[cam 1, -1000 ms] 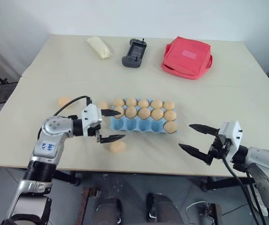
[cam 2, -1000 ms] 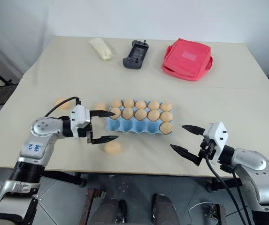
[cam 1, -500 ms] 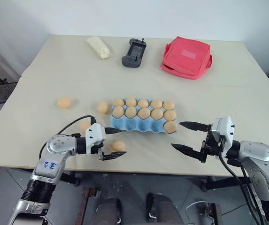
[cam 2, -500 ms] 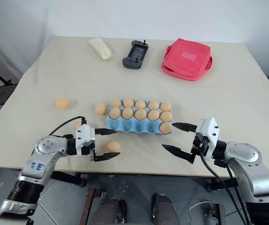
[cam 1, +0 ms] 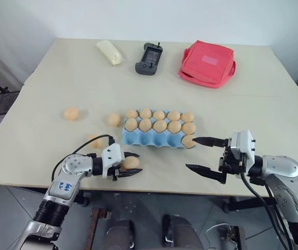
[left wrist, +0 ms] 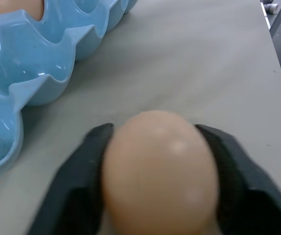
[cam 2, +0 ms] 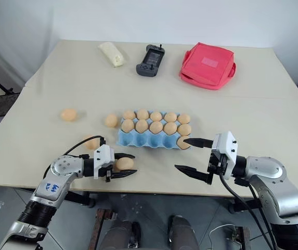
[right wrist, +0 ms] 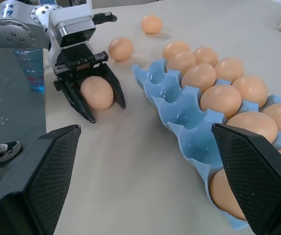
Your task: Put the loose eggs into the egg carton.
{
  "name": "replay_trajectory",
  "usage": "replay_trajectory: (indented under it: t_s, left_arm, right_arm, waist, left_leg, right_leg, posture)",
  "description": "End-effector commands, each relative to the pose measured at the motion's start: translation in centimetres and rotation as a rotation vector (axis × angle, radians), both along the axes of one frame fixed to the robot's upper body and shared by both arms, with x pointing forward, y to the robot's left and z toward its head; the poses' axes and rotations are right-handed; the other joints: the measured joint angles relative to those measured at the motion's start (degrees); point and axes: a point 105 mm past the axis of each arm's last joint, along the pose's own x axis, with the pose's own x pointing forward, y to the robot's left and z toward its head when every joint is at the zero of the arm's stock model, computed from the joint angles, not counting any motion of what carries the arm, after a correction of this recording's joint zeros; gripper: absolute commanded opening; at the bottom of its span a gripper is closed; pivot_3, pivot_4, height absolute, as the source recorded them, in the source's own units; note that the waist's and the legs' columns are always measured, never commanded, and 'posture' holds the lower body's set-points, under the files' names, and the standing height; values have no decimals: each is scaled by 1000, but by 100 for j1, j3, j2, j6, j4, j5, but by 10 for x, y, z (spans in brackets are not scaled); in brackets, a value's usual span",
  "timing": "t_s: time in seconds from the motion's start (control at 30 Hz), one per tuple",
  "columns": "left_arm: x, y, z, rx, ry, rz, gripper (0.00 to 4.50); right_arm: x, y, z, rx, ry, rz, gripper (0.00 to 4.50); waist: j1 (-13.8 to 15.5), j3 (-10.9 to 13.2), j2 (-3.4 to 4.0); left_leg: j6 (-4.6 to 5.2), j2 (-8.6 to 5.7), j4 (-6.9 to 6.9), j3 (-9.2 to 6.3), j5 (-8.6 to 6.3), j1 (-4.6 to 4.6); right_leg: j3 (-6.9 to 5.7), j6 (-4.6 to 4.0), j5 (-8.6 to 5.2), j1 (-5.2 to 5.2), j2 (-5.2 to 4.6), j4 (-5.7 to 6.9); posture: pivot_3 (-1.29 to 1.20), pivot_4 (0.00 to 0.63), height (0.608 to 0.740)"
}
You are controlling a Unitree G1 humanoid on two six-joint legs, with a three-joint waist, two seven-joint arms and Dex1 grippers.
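Furthest left on the table [cam 1: 29, 130] lies 1 loose egg [cam 1: 71, 113] by itself, well apart from the rest; a second egg [cam 1: 94, 141] sits nearer the front edge, partly hidden behind the left arm's black cable, and a third [cam 1: 113, 119] rests just beside the left end of the egg carton [cam 1: 154, 139]. The left gripper [cam 1: 129, 164] lies low at the table's front edge with its 2 black fingers [left wrist: 81, 191] pressed against either side of a fourth egg [cam 1: 131, 162]; in the left wrist view that held egg fills the gap between the pads, and whether it rests on the table or is lifted clear of it cannot be told. The light blue carton holds 2 full rows of 5 eggs at the back, while its front row shows empty cups except for 1 egg [cam 1: 189, 141] at the right end (partly hidden behind the right gripper's finger in the right wrist view). To the right, the right gripper [cam 1: 202, 154] hovers with its fingers spread wide and nothing between them, the upper fingertip just beside that corner egg; whether it touches it is hard to make out. At the back stand a cream packet [cam 1: 109, 52], a dark handheld device [cam 1: 149, 58] and a red pouch [cam 1: 207, 63].
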Motion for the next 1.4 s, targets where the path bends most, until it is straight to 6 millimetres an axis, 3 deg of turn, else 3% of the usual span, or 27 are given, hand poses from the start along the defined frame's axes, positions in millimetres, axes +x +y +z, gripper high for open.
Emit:
replay_trajectory:
  t_s: [0.03, 0.23, 0.33, 0.43, 0.57, 0.77, 0.93, 1.03, 1.17, 1.4]
  left_arm:
    - [3, -8, 25, -66, -55, -24, 2040]
    - [24, -50, 66, -198, -95, -41, 2040]
    - [35, -72, 74, -208, -100, -41, 2040]
    - [47, -96, 72, -187, -106, -63, 2040]
    - [52, -114, 66, -156, -101, -122, 2040]
    - [58, -126, 61, -138, -96, -167, 2040]
    - [62, -131, 64, -164, -116, -166, 3355]
    - [58, -124, 67, -164, -127, -185, 4287]
    - [48, -90, 73, -137, -174, -196, 4287]
    - [32, -2, 86, -154, -251, -24, 4287]
  right_arm:
    - [-2, 2, 6, 5, -34, 10, 4500]
    - [4, -13, 5, -8, -36, -63, 4500]
    - [5, -22, 4, -17, -38, -102, 4500]
    - [5, -29, 6, -20, -48, -144, 4500]
    - [2, -34, 9, -19, -61, -178, 4500]
    - [-5, -40, 10, -18, -71, -230, 4500]
    - [-7, -33, 8, 3, -68, -232, 4500]
    - [-6, -27, 8, 12, -67, -217, 4500]
    - [-1, -20, 9, 21, -69, -178, 4500]
    - [7, -3, 16, 25, -76, -64, 4500]
  waist:
    - [1, 0, 0]
    - [75, 0, 0]
    - [114, 0, 0]
    - [152, 0, -1]
    - [131, 0, -1]
    - [150, 1, -1]
    - [143, 1, -2]
    - [140, 1, -2]
    - [38, 1, -2]
    - [-17, 1, -1]
  left_leg:
    - [0, 0, 0, 0, 0, 0]
    - [3, -4, 6, -1, 2, -5]
    - [3, -6, 8, 3, 2, -6]
    - [3, -6, 17, 9, 2, -7]
    - [7, -4, 24, 17, -1, -8]
    - [8, -3, 25, 13, -1, -8]
    - [10, -4, 26, 13, -2, -10]
    - [10, -3, 25, 13, -2, -10]
    - [7, 2, 23, 13, -2, -7]
    - [5, 4, 24, 7, 0, -7]
  right_leg:
    - [0, 0, 0, 0, 0, 0]
    - [-4, 4, 2, 3, -2, 0]
    - [-4, 8, 5, 3, 2, -1]
    - [-6, 11, 6, 3, 13, 0]
    - [-5, 15, 8, 2, 18, 1]
    - [-3, 15, 8, 2, 18, 2]
    - [-2, 16, 9, 2, 15, 0]
    - [-3, 16, 9, 1, 16, 0]
    - [2, 15, 9, 1, 21, 4]
    - [4, 13, 10, 1, 15, 6]
  posture:
    - [0, 150, 740]
    - [0, 150, 740]
    - [0, 150, 740]
    - [0, 150, 740]
    - [0, 150, 740]
    - [0, 150, 740]
    - [0, 150, 740]
    - [0, 150, 740]
    - [0, 150, 740]
    - [0, 150, 740]
